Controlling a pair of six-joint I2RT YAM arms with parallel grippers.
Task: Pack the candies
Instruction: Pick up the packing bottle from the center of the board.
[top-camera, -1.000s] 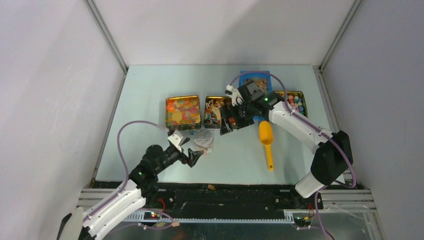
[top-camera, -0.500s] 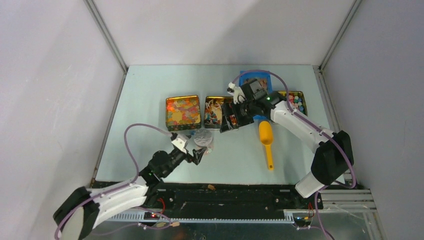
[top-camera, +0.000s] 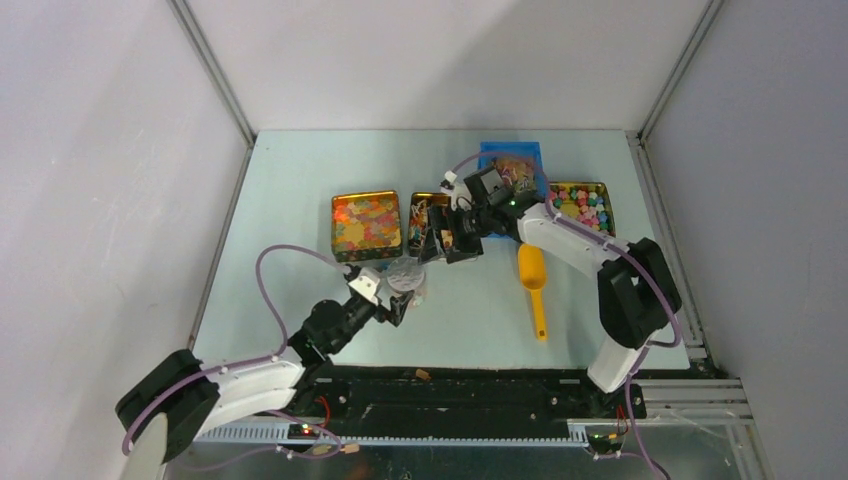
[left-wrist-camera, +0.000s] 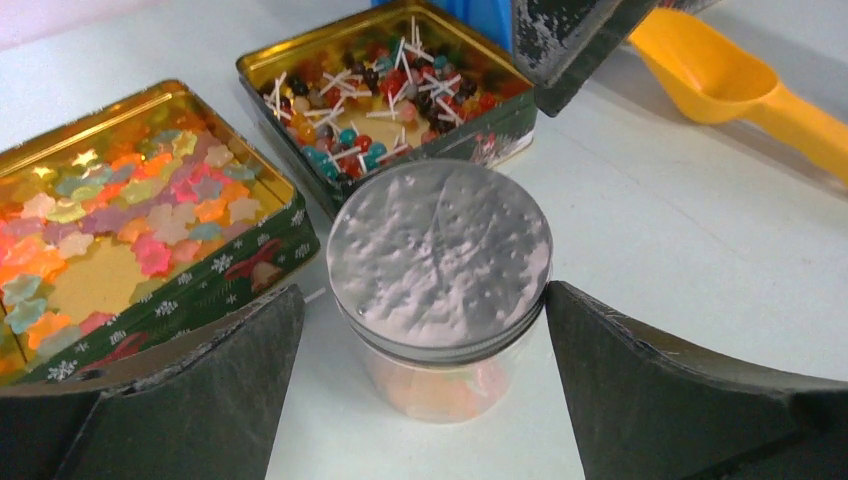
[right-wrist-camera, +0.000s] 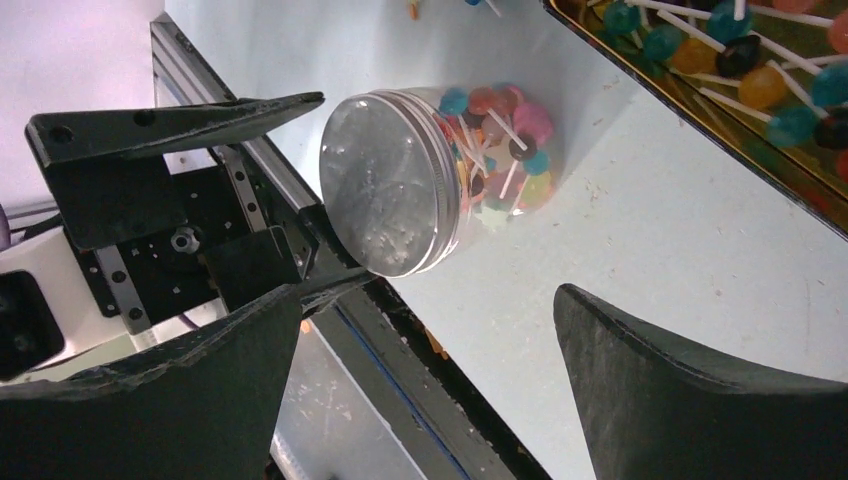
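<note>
Right now, your left gripper (left-wrist-camera: 420, 330) has its fingers spread either side of the lidded jar (left-wrist-camera: 438, 255) of candies (right-wrist-camera: 500, 130), and your right gripper (right-wrist-camera: 425, 300) hangs equally wide over the lollipop tin (left-wrist-camera: 480, 140) just behind.

Plain white walls (top-camera: 430, 60), aluminium corner posts (top-camera: 215, 75) — pale green tabletop (top-camera: 300, 170), even light

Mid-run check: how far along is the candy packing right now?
Done: the jar holds mixed candies and its silver lid sits on top. In hand: nothing; the left gripper is open, straddling the jar, and the right gripper hangs open nearby. Left: the lollipop tin and jelly tin hold plenty, and the scoop lies on the table.
</note>
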